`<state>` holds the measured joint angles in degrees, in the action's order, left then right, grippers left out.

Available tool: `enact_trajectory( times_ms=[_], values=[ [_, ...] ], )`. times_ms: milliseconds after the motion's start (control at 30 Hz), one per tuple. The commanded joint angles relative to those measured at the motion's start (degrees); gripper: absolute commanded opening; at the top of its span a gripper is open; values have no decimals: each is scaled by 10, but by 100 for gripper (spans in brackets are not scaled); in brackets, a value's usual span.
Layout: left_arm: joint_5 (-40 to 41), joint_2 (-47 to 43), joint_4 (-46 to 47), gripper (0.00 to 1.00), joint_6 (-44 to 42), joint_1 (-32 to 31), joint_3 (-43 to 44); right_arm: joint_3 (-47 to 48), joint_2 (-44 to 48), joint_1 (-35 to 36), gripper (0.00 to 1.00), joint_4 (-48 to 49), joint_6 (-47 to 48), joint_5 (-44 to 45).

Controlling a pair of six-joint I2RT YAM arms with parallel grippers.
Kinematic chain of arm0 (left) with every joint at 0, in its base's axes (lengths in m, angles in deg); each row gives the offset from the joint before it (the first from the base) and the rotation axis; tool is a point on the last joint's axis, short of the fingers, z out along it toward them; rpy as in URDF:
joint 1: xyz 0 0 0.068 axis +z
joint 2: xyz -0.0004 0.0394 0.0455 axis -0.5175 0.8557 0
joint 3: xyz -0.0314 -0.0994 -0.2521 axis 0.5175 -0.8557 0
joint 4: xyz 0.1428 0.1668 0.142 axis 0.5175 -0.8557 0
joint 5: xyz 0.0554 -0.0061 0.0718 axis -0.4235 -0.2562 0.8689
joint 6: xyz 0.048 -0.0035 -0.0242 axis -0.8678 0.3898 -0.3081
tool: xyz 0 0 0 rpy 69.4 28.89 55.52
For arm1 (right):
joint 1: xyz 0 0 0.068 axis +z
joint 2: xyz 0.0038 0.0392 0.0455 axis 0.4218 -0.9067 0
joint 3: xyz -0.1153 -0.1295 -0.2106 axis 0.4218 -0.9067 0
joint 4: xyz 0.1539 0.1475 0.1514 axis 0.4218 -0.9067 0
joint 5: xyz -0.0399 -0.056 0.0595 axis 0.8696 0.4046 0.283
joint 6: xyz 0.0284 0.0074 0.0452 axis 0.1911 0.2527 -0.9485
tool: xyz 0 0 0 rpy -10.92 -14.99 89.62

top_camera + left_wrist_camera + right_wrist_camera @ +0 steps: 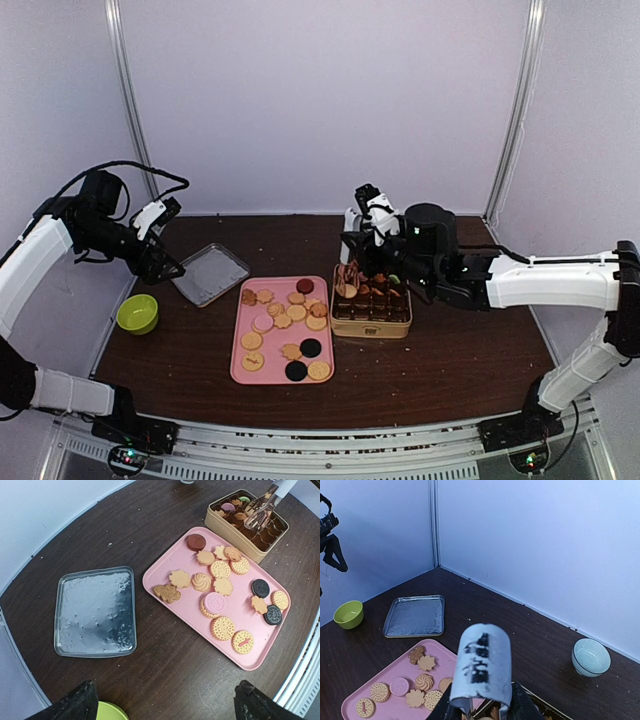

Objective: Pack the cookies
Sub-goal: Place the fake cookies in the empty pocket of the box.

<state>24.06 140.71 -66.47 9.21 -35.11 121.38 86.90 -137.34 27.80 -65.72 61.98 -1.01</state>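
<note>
Where tongs (260, 507) cross the tin (235, 539) rim, cookies (229, 506) lie.

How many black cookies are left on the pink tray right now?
2. Both lie at the tray's near end: one black cookie toward the right rim, the other just nearer the front edge. Any inside the tin may be hidden.

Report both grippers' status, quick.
Left gripper: open, holding nothing.
Right gripper: closed on the tongs.
</note>
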Motion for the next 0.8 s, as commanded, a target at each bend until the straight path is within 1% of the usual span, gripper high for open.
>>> enact_trajectory(
  times_ms=[0, 233, 400, 767],
  values=[
    [-17, 7, 4, 98, 0, 5, 16, -4, 10, -2, 21, 33, -20, -6],
    [-18, 8, 4, 98, 0, 5, 16, 3, -9, -7, 24, 42, -29, -17],
    [-16, 4, 3, 98, -1, 5, 13, 9, -18, -12, 29, 39, -32, -24],
    [-19, 2, 3, 98, -2, 5, 11, 15, -15, -15, 36, 35, -23, -29]
  ],
)
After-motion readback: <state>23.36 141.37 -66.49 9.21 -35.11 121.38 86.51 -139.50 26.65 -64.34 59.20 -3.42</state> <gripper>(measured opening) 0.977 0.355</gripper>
